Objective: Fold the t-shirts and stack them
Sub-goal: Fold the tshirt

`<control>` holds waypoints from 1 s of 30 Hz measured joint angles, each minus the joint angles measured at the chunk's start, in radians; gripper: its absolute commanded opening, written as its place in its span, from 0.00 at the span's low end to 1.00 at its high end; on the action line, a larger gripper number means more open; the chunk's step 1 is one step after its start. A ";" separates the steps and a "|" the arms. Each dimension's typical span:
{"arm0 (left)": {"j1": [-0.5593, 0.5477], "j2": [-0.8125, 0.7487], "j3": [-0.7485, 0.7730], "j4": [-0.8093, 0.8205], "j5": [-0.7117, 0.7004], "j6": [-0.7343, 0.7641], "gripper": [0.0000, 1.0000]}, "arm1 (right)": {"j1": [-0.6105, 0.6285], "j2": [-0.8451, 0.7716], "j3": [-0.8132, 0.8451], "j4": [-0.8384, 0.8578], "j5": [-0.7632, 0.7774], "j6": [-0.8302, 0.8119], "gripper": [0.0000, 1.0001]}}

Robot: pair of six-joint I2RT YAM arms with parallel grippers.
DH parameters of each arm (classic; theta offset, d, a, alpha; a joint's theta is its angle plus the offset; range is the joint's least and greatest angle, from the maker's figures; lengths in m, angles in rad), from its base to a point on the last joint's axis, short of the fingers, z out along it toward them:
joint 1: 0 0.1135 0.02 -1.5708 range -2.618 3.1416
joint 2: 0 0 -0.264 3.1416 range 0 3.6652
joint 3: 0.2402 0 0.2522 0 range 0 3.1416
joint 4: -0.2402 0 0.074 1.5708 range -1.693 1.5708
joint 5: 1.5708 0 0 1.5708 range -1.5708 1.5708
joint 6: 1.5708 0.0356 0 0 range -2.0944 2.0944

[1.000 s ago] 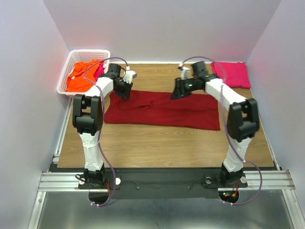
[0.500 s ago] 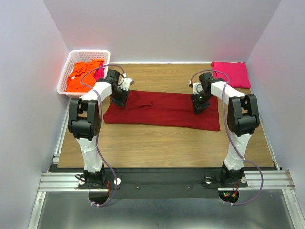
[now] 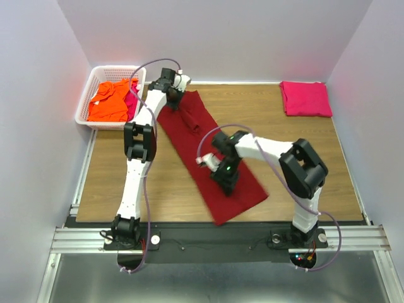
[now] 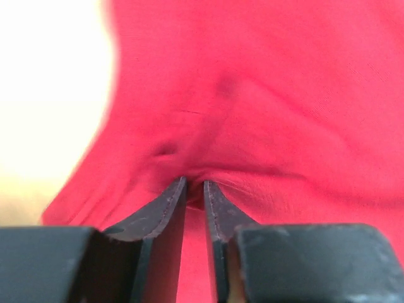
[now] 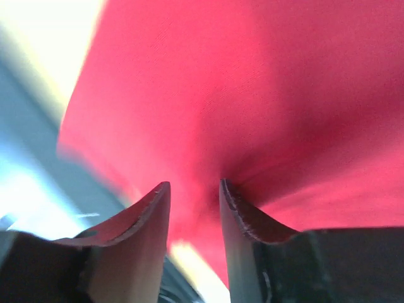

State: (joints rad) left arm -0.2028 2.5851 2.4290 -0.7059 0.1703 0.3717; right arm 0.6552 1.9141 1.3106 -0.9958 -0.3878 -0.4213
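My left claw (image 4: 195, 188) is pinched almost shut on a pucker of the red shirt (image 3: 189, 142) at its far end near the basket (image 3: 83, 117). My right claw (image 5: 194, 189) is part open over the cloth toward its near end, and the shirt lies slantwise across the table (image 3: 303, 164). The left bite looks thin to me, so a hard pull could slip it free and let that end crumple.
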 measured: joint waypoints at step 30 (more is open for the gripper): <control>-0.018 -0.407 -0.715 0.157 0.121 -0.092 0.29 | -0.073 0.081 0.048 0.221 -0.219 0.162 0.33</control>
State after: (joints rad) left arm -0.2203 2.1780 1.7145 -0.5488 0.2909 0.2802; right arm 0.5819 1.9949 1.3582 -0.7750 -0.6071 -0.2596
